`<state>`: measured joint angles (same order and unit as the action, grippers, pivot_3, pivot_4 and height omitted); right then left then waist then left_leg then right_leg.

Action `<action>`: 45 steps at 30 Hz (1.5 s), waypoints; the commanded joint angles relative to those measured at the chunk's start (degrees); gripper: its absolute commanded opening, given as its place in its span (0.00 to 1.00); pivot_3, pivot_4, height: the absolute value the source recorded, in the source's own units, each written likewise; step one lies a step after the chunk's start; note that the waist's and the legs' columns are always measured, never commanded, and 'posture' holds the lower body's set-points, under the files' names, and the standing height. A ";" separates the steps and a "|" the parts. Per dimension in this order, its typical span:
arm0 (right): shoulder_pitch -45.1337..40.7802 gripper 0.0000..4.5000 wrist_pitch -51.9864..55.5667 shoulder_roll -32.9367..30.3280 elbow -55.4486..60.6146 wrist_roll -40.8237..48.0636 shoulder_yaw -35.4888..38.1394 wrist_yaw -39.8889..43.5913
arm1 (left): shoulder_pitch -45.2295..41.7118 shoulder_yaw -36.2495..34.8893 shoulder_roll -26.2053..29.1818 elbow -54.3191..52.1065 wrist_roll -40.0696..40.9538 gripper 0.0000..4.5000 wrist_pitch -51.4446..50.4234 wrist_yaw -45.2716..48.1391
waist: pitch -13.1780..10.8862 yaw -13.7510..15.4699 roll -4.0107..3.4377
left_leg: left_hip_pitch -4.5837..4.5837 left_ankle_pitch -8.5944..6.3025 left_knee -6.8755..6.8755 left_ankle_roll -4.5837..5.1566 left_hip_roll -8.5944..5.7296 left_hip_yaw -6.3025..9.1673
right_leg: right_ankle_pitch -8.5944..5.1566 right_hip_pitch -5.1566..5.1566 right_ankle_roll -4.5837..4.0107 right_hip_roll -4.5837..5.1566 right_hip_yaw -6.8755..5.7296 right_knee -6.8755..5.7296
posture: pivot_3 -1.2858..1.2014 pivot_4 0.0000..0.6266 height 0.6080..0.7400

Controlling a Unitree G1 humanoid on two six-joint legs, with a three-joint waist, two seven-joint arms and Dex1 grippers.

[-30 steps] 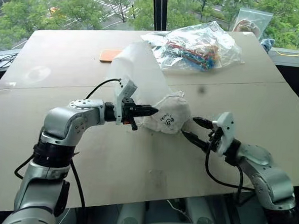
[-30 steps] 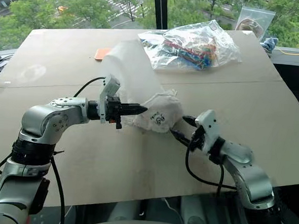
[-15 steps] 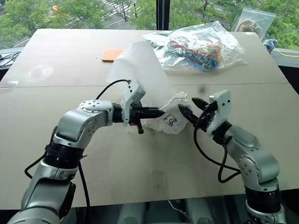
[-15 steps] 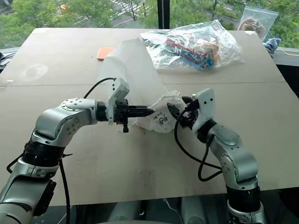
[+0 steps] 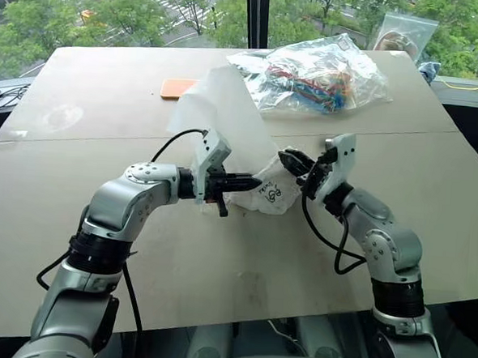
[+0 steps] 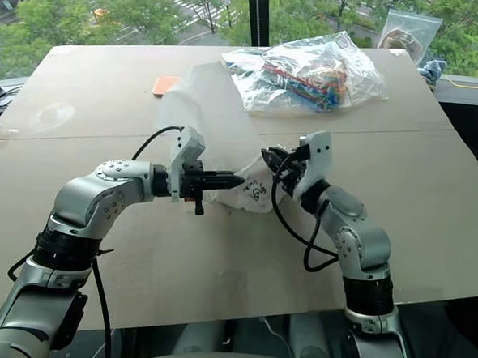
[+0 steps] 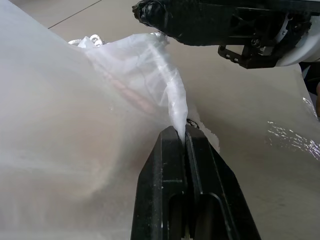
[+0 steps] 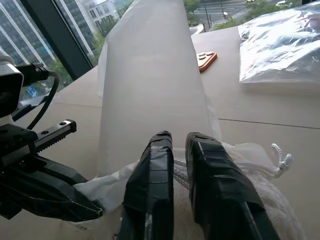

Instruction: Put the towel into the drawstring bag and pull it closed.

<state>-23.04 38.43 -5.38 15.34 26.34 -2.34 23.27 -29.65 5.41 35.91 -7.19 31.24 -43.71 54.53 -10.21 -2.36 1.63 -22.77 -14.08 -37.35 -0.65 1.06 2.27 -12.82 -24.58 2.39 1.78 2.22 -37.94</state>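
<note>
The drawstring bag (image 5: 221,105), thin translucent white fabric, rises off the table between my arms. Its gathered mouth end lies low at the centre, bulging around the cream towel (image 5: 272,194) with its dark logo. My left gripper (image 5: 244,180) is shut on a pinch of the bag's fabric beside the towel, seen close in the left wrist view (image 7: 179,132). From the other side my right gripper (image 5: 288,159) meets the mouth and is closing there, with the white cord (image 8: 274,159) running out from between its fingers (image 8: 151,186). Ribbed towel cloth (image 8: 282,212) lies just under them.
A clear plastic bag of colourful items (image 5: 317,73) lies at the back of the table. An orange phone (image 5: 177,88) sits behind the drawstring bag. A smaller plastic bag (image 5: 403,31) leans at the far right corner. Bare tabletop (image 5: 218,259) stretches in front of the grippers.
My right gripper has moved up and to the left from beside the towel to the bag's mouth and is closing there. The left gripper kept its grip in place.
</note>
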 commanded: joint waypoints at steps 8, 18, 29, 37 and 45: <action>-4.46 0.01 0.90 -1.18 4.63 6.11 5.35 -0.88 | -6.59 -6.00 -2.10 4.75 3.47 0.00 -1.41 -0.56 | 0.00 0.04 0.00 | -0.01 0.00 -0.01 0.00 0.00 0.02 | 0.00 0.00 0.00 0.00 -0.02 -0.02 | 0.52 0.24 1.00; -12.52 0.01 3.46 -5.47 4.45 10.47 8.54 -2.38 | -16.15 -8.04 -2.13 11.65 7.47 0.00 -7.91 1.50 | 0.00 -0.04 -0.01 | -0.03 0.00 0.02 0.00 -0.01 0.04 | 0.01 0.00 0.00 0.02 -0.06 0.00 | 0.52 0.24 1.00; 4.16 0.62 0.33 -20.00 9.92 4.75 3.51 7.02 | -8.81 -5.52 -3.46 5.67 3.71 0.00 -5.02 -1.90 | 0.00 0.01 0.00 | -0.08 0.00 0.03 0.00 -0.04 -0.02 | 0.00 -0.04 0.00 0.09 -0.05 -0.01 | 0.52 0.24 1.00; 3.66 0.98 1.56 -14.77 -1.05 1.68 -4.84 7.32 | -7.57 -4.61 -3.98 5.41 3.14 0.00 -4.65 -2.18 | 0.01 -0.08 0.01 | 0.01 0.00 0.00 0.00 0.00 -0.04 | 0.00 -0.01 0.01 0.00 -0.01 -0.04 | 0.52 0.24 1.00; -4.70 0.98 -4.39 -9.85 -23.03 -9.73 -13.82 8.52 | -6.83 -5.24 -3.54 4.22 2.93 0.00 -5.56 -2.44 | 0.07 -0.27 0.08 | 0.01 0.00 -0.06 0.00 -0.01 -0.10 | 0.01 0.00 0.01 0.01 0.04 -0.02 | 0.52 0.24 1.00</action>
<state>-27.51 35.75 -15.97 -2.07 20.55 -13.11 32.21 -36.49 0.63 32.01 -0.10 33.77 -49.59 52.14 -10.14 -2.63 1.72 -22.68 -14.08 -37.41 -0.65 1.08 2.16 -12.81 -24.54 2.40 1.77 2.28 -37.98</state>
